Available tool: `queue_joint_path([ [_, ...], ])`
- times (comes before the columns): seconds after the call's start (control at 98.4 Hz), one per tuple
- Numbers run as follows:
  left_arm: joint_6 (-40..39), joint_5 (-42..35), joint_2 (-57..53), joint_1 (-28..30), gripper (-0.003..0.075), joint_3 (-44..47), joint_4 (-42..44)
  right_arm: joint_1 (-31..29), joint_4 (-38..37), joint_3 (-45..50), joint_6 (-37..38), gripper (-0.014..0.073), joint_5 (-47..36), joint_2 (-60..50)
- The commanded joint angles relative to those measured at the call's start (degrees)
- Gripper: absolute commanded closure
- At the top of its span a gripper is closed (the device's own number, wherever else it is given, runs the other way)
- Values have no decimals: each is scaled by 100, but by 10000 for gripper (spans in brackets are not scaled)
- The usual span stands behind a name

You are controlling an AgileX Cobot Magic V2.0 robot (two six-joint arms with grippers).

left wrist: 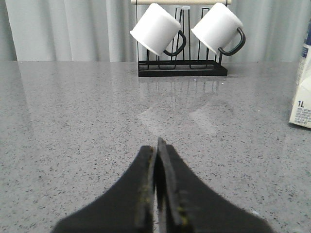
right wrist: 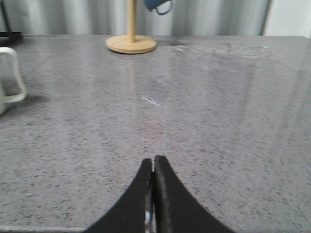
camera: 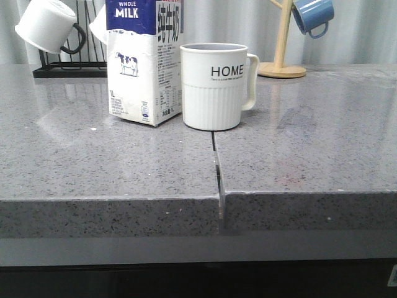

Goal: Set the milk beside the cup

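The milk, a tall white carton with a dark blue top and a cow picture, stands upright on the grey counter just left of the cup. The cup is a white mug lettered "HOME" with a ribbed lower half and its handle to the right; carton and cup nearly touch. A corner of the milk shows in the left wrist view, and the cup's handle in the right wrist view. My left gripper is shut on nothing, low over bare counter. My right gripper is also shut and empty. Neither arm appears in the front view.
A black wire rack at the back left holds two white mugs with black handles. A wooden mug tree with a blue mug stands at the back right. A seam splits the counter in front of the cup.
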Motion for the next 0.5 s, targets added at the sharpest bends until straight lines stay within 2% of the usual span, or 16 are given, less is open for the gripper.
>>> queue_joint_path([
  [0.0, -45, -442, -187, 15, 741, 237, -49, -216, -84, 5, -41, 662, -670, -92],
  [0.122, -45, -442, -187, 15, 741, 237, -49, -290, -77, 311, -17, 662, -701, -428],
  [0.224, -45, -442, -187, 15, 741, 237, -49, -290, -77, 298, -18, 662, -250, -760],
  [0.346, -45, -442, -187, 15, 741, 237, -49, -290, -77, 298, -18, 662, -160, -1173],
  [0.488, -45, -442, -187, 15, 741, 237, -49, -313, -77, 304, -18, 662, -177, -1162],
])
